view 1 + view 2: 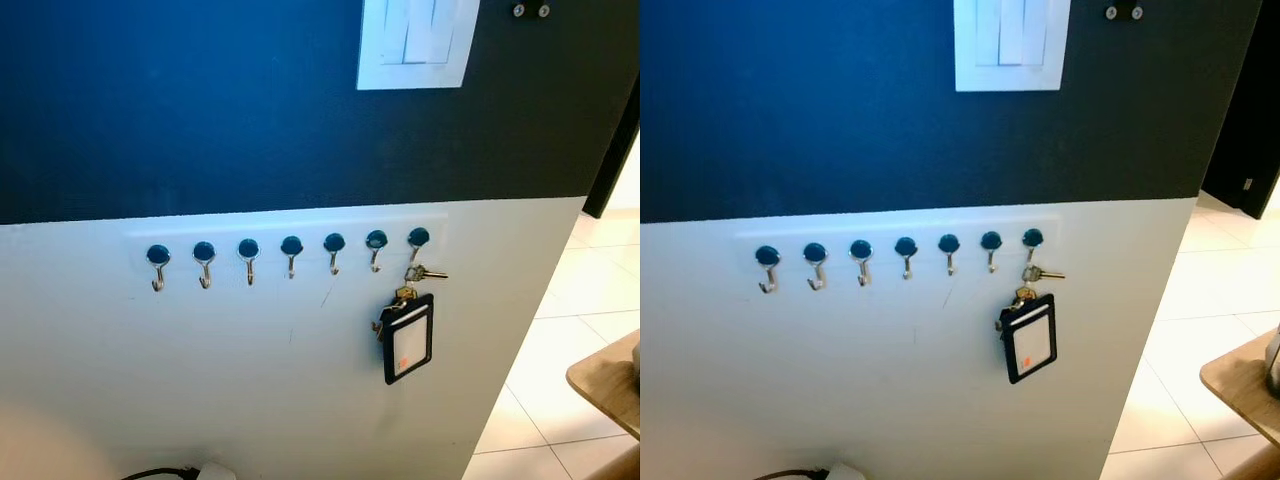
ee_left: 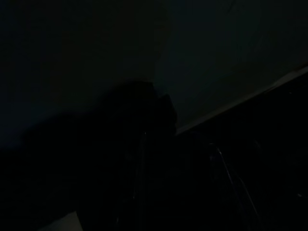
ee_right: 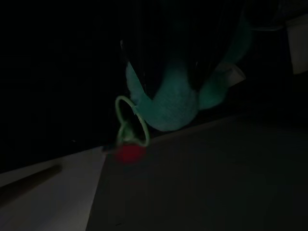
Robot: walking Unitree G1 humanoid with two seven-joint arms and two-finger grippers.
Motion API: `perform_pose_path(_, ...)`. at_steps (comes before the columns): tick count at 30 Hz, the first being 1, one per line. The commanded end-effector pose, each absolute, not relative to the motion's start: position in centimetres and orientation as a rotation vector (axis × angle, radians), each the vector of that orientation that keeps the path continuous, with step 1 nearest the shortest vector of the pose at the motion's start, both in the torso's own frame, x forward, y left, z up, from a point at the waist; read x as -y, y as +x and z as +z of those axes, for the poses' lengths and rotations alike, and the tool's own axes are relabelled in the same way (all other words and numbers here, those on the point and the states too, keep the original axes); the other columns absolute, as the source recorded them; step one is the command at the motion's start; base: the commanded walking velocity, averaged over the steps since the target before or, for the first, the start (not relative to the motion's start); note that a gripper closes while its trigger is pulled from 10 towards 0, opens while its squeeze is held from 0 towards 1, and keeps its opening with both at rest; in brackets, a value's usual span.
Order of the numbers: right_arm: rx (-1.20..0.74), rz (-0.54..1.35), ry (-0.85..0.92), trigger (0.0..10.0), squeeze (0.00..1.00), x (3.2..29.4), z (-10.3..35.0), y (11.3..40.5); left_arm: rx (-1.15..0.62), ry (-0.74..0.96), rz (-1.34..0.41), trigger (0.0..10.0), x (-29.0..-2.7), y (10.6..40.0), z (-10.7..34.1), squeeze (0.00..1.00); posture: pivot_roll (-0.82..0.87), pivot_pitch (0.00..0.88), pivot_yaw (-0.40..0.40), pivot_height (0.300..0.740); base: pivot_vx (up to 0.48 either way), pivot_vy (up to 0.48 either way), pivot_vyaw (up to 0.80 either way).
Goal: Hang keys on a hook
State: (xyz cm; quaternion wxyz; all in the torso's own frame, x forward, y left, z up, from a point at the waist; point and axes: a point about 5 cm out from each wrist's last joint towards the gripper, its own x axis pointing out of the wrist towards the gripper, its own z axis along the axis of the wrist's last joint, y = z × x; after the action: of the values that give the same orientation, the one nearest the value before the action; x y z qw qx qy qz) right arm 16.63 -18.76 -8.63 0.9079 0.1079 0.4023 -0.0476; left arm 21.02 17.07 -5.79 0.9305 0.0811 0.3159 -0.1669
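A wall faces the head camera, dark navy above and white below. At its foot on the left, a black cable runs to a white plug. Along the top of the white part runs a row of seven hooks, each a blue round cap with a small metal hook below; the six from the left to the sixth are bare. Above, on the navy part, a white switch plate is fixed, and right of it two small screws.

The keys hang on the rightmost hook, at the right end of the row. A brass-coloured key sticks out sideways to the right just under the hook. Below it a black badge holder with a clear window and white card, marked by a small orange spot, hangs slightly tilted against the white wall. Nothing stands in front of the row.

Right of the wall's edge lies a pale tiled floor, and a wooden table corner juts in at the far right.

The left wrist view is nearly black; whether the left gripper is released or clenched cannot be told. The right wrist view is dark too, showing a teal cloth-like shape with a light green loop and a red spot; the right gripper's state cannot be told either.
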Motion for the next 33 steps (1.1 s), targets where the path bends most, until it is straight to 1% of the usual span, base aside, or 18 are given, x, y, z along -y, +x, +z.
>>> perform_pose_path(1,-0.841,-0.093,0.22,10.0,0.0,18.62,-8.75,16.46,-0.661,0.154,-0.324,10.0,-17.59,20.79,-5.91,0.0,0.04,0.013,0.038,0.74,0.0,0.0,0.0)
perform_pose_path(7,-0.842,-0.094,0.22,10.0,0.0,18.64,-8.72,16.53,-0.66,0.133,-0.31,10.0,-17.63,20.86,-5.88,0.0,0.04,0.019,0.038,0.74,0.0,0.0,0.0)
perform_pose_path(10,-0.843,-0.093,0.22,10.0,0.0,18.65,-8.72,16.54,-0.665,0.128,-0.309,10.0,-17.6,20.81,-5.93,0.0,0.04,0.02,0.038,0.74,-0.262,0.0,0.0)
perform_pose_path(33,-0.842,-0.089,0.221,10.0,0.0,18.53,-8.69,16.65,-0.666,0.097,-0.29,10.0,-17.57,20.95,-5.89,0.0,0.04,0.021,0.037,0.74,-0.39,0.0,0.0)
